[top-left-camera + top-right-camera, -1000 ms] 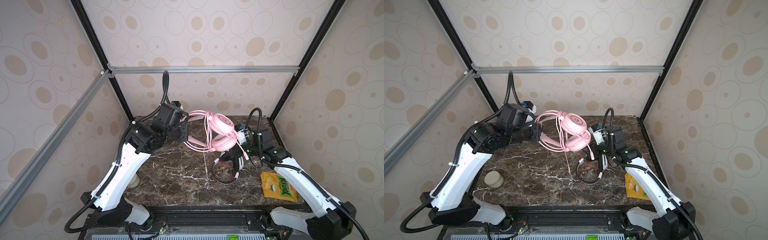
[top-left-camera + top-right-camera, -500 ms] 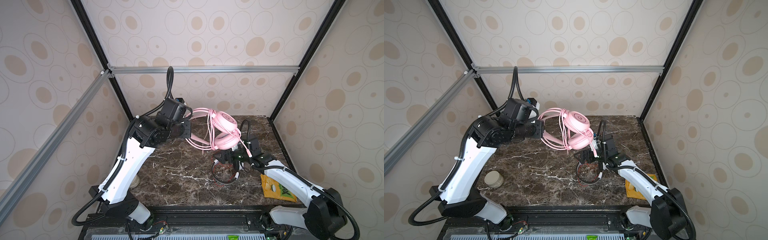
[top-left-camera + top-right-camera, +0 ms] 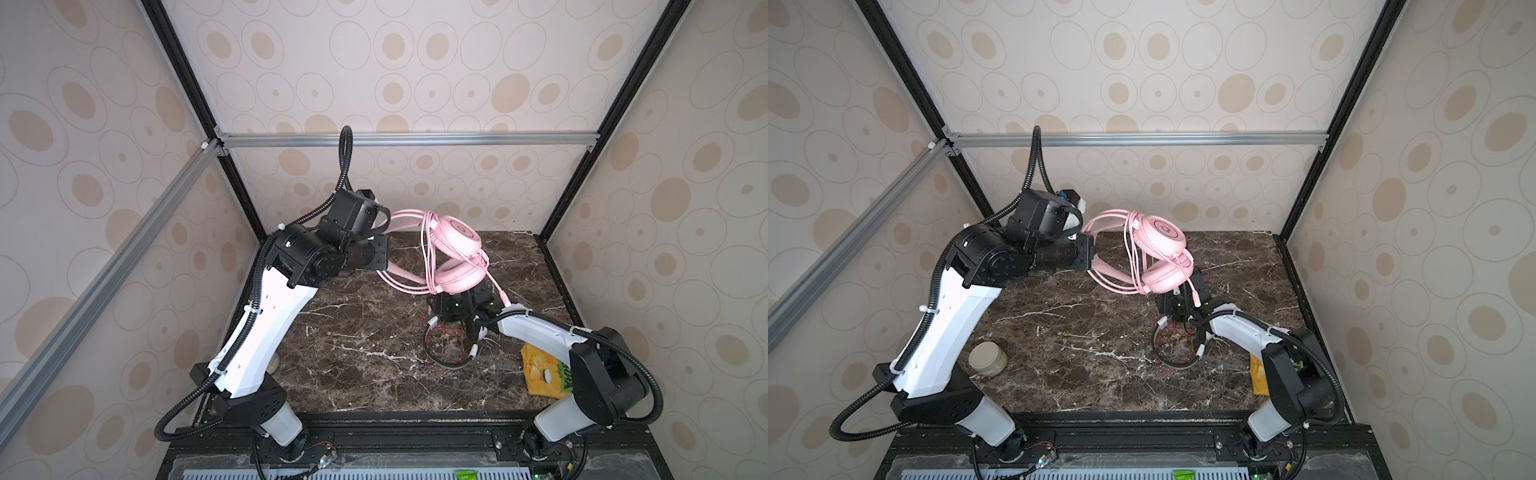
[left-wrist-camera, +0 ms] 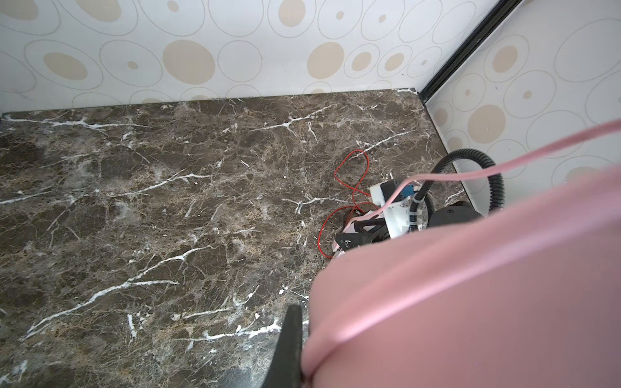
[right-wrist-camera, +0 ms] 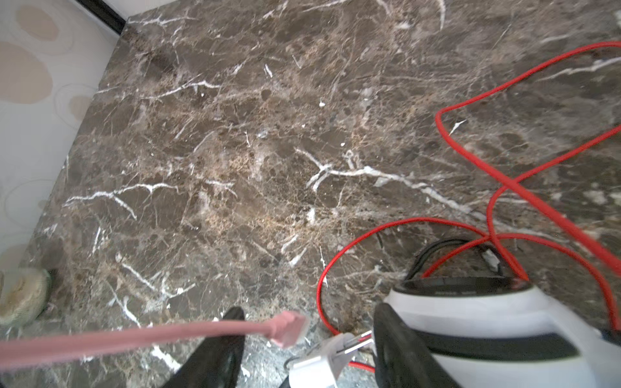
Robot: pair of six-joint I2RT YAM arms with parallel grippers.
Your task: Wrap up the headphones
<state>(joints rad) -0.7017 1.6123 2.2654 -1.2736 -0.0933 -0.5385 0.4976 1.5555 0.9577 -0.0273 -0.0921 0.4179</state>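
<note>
The pink headphones (image 3: 455, 241) (image 3: 1167, 237) hang in the air over the back of the table. Their pink cable is looped round the headband by the ear cups. My left gripper (image 3: 384, 253) (image 3: 1090, 259) is shut on the headband, which fills the left wrist view (image 4: 470, 302) beside one dark finger (image 4: 289, 342). The white-and-black headphones (image 3: 446, 365) (image 3: 1177, 363) lie on the marble amid their red cable (image 5: 504, 188). My right gripper (image 5: 307, 349) (image 3: 451, 307) sits low over them, open. The pink cable's plug (image 5: 285, 327) dangles between its fingers, and a white ear cup (image 5: 487, 319) lies beside one finger.
A yellow snack bag (image 3: 544, 374) lies at the front right of the marble table (image 3: 353, 332), under my right arm. A round beige lid-like object (image 3: 988, 359) sits at the front left. Black frame posts and patterned walls close in three sides.
My right gripper has dropped from beside the pink ear cups to the table by the white-and-black headphones. My left arm has raised the pink headphones a little.
</note>
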